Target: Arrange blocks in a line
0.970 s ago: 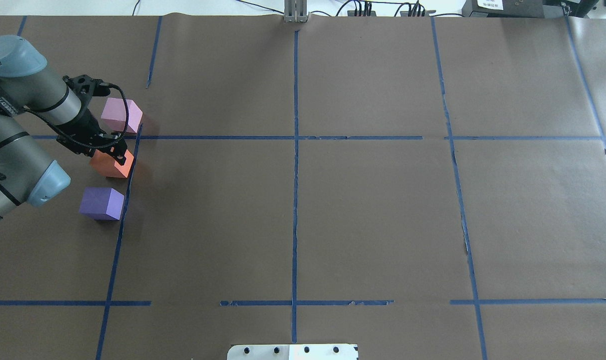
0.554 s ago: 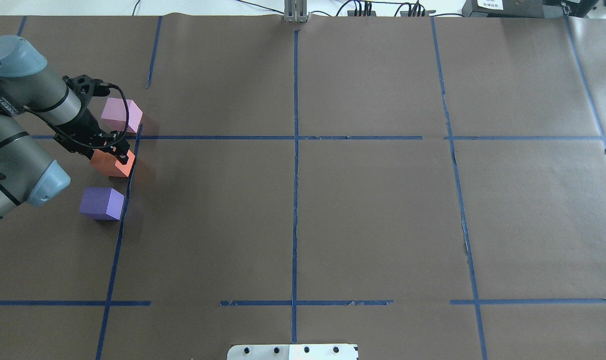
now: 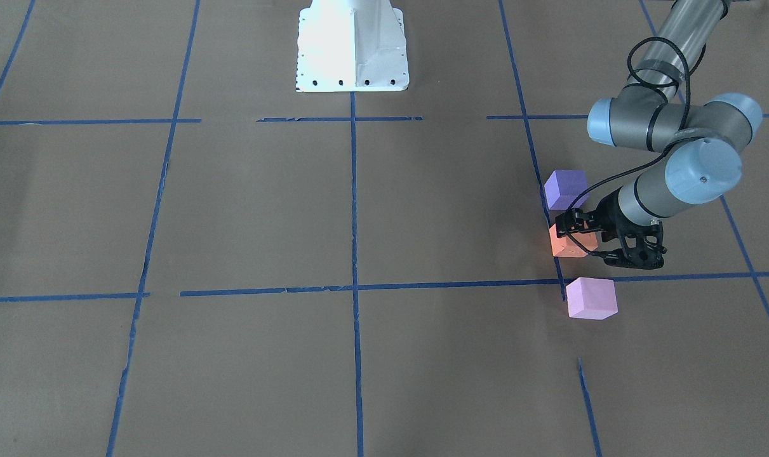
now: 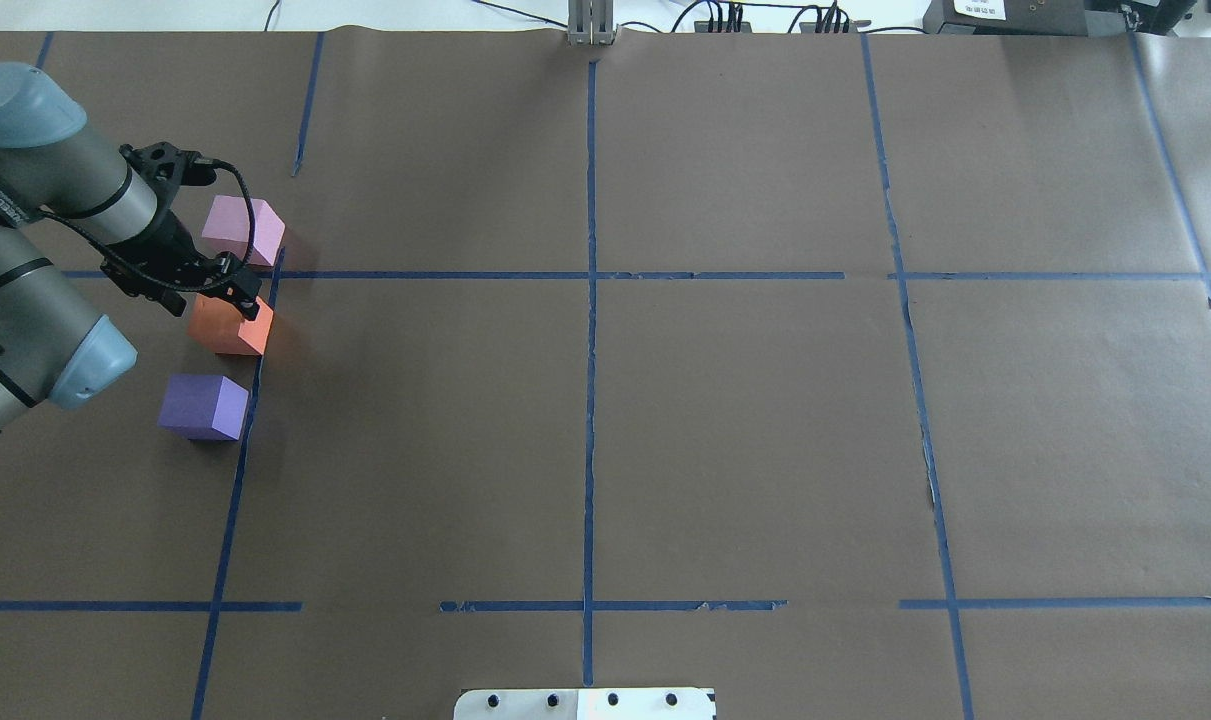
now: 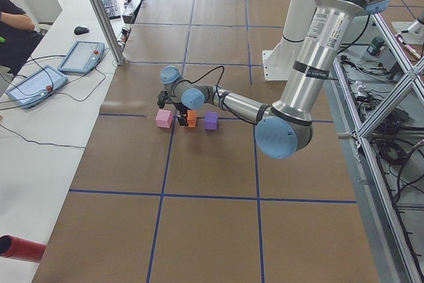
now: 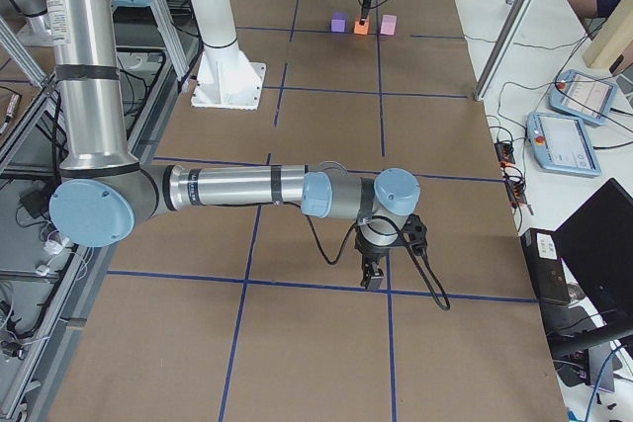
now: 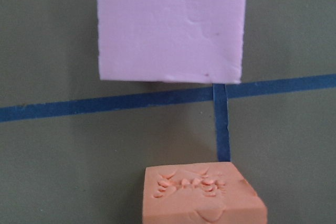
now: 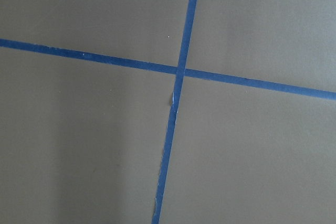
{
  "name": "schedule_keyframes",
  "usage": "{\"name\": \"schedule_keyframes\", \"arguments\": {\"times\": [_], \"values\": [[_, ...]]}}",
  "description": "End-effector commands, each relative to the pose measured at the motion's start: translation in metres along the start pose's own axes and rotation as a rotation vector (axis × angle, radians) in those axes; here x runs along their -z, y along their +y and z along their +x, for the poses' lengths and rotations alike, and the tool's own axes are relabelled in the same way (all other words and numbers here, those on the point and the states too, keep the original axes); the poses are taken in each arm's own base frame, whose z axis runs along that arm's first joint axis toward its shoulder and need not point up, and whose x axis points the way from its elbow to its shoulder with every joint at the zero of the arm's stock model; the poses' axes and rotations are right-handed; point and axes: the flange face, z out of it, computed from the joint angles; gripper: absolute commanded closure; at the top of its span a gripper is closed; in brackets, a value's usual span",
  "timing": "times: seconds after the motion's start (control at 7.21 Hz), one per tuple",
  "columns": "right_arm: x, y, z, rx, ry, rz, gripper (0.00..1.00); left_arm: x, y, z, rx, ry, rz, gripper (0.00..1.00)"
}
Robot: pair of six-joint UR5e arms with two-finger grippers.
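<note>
Three cubes stand in a row along a blue tape line at the table's left. The pale pink block (image 4: 243, 230) is farthest, the orange block (image 4: 227, 328) is in the middle, and the purple block (image 4: 203, 406) is nearest. My left gripper (image 4: 240, 292) hangs just over the orange block's far edge (image 3: 571, 246), open and holding nothing. The left wrist view shows the pink block (image 7: 170, 24) above and the orange block (image 7: 202, 195) below, its top dented. My right gripper (image 6: 373, 282) points down at bare paper far away; I cannot tell whether it is open or shut.
Brown paper with a grid of blue tape (image 4: 590, 275) covers the table. The white robot base plate (image 3: 352, 44) sits at the robot's edge. Teach pendants (image 5: 79, 56) lie on the white bench beyond the far edge.
My left gripper has lifted off the orange block and drawn back toward the pink one. The orange block now shows more fully and sits slightly further right.
</note>
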Motion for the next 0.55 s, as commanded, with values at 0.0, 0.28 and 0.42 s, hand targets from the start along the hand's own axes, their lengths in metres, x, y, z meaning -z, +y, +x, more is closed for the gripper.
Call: {"name": "schedule_keyframes", "arguments": {"times": [0.0,0.28,0.42], "values": [[0.0,0.0,0.0,0.0,0.0,0.0,0.0,0.072,-0.003,-0.005,0.032,0.021,0.101,0.0],[0.0,0.0,0.0,0.0,0.0,0.0,0.0,0.14,0.003,-0.009,0.074,0.023,0.17,0.0],[0.0,0.0,0.0,0.0,0.0,0.0,0.0,0.174,0.012,-0.029,0.08,0.025,0.226,0.0]]}}
